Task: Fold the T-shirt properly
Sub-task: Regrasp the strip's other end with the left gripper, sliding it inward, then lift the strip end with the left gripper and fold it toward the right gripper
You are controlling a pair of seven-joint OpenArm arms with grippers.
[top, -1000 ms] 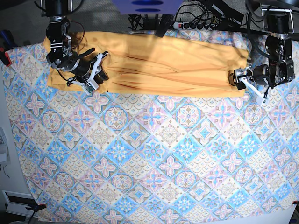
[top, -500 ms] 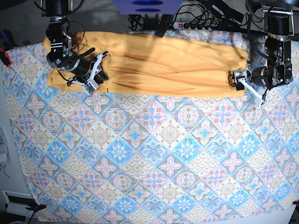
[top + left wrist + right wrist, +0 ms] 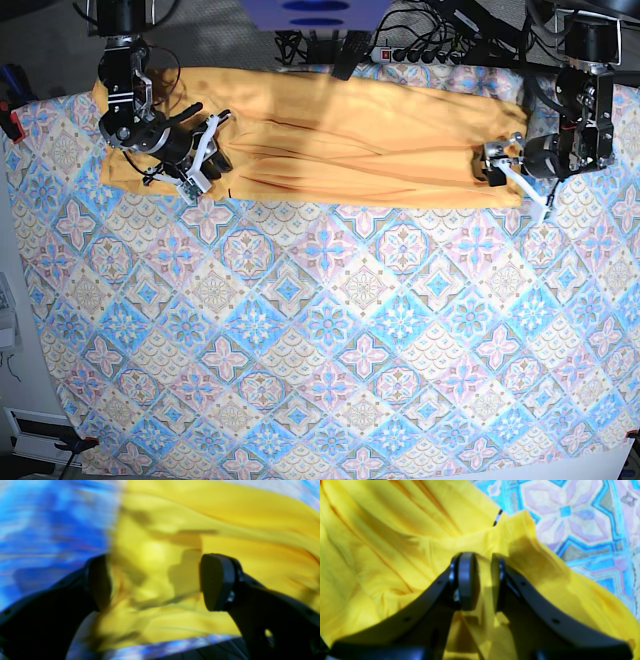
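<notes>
Between the right gripper's (image 3: 480, 580) fingers (image 3: 466, 580) a ridge of the shirt (image 3: 395, 542) is pinched; the jaws are nearly closed on the yellow fabric, which is bunched ahead of the tips and spread to both sides of them. Beyond the tips a short dark mark is seen at the fabric's edge, and past that the cloth (image 3: 582, 517) is laid bare. The left gripper (image 3: 155, 582) is held wide and released, its fingers (image 3: 216, 582) set well apart over the shirt's end, with nothing gripped between them; this view is blurred. Seen from the base, the shirt (image 3: 350, 140) is stretched as a long band across the cloth's (image 3: 330, 340) far edge, between the two grippers.
</notes>
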